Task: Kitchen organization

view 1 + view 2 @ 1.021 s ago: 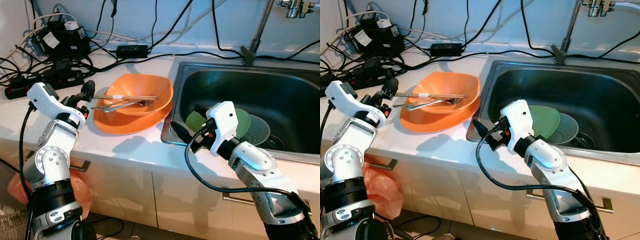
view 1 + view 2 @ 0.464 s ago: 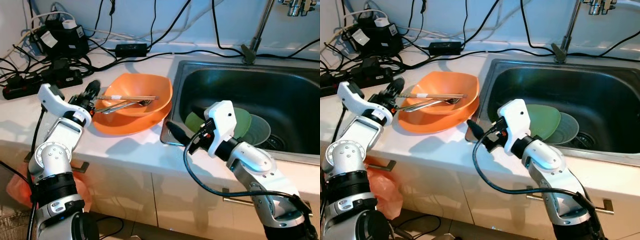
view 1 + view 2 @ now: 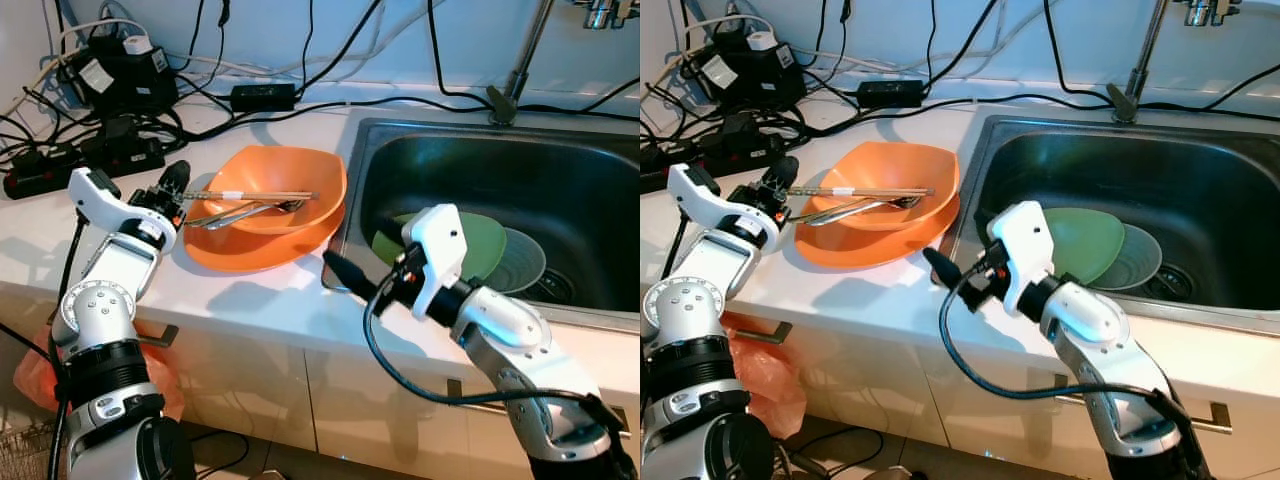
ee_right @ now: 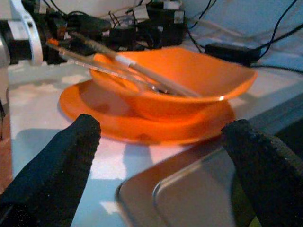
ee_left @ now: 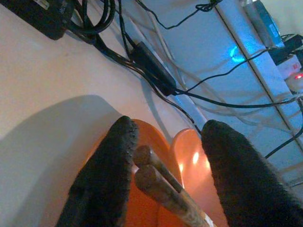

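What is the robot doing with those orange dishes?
The robot is tidying a kitchen counter. Its left tool is open around the ends of the chopsticks, which lie across the orange bowl with some metal cutlery. The bowl sits on an orange plate. Its right tool is open over the counter near the sink, where green plates lie.

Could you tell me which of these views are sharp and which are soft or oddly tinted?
Both eye views are sharp and evenly lit; the left wrist view has a blue cast, its fingers blurred; in the right wrist view the orange bowl is soft, the fingers crisper.
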Motion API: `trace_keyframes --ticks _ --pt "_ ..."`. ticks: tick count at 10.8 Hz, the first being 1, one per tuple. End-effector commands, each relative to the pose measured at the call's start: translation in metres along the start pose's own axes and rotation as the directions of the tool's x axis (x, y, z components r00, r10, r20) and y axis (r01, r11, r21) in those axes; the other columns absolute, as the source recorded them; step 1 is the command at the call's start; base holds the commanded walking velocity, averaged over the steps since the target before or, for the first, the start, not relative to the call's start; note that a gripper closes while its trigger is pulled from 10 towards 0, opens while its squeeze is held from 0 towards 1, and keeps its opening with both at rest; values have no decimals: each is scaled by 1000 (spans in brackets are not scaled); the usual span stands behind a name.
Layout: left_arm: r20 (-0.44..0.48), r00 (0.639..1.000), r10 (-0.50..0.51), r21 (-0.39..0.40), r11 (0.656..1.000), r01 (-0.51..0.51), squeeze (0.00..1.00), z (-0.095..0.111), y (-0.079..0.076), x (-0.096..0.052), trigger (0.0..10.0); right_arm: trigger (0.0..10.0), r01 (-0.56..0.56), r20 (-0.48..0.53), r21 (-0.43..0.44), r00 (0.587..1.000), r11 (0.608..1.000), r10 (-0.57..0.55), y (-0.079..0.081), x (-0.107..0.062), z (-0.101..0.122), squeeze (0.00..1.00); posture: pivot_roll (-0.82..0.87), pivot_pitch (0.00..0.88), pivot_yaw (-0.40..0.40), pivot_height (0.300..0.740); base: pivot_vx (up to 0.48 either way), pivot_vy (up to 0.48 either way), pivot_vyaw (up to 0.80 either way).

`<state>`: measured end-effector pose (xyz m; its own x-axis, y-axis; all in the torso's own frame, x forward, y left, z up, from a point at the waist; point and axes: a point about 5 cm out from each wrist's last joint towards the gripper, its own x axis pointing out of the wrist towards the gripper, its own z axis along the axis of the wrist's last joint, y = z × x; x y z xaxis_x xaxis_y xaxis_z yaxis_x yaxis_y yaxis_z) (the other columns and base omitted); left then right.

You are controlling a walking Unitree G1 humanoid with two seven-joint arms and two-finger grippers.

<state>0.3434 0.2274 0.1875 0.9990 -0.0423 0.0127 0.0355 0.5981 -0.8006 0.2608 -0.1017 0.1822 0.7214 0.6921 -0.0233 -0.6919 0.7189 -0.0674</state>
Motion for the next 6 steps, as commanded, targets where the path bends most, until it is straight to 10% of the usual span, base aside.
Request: trace_keyframes --ticks 1,6 --pt "17 1000 -9 -9 1000 10 0 5 -6 2 0 10000 -36 14 2 999 999 36 6 0 4 0 56 57 108 740 0 0 0" --pt "26 1000 16 -160 987 -12 0 10 -10 4 0 10000 -34 11 -6 999 999 34 8 2 3 0 64 60 110 740 0 0 0"
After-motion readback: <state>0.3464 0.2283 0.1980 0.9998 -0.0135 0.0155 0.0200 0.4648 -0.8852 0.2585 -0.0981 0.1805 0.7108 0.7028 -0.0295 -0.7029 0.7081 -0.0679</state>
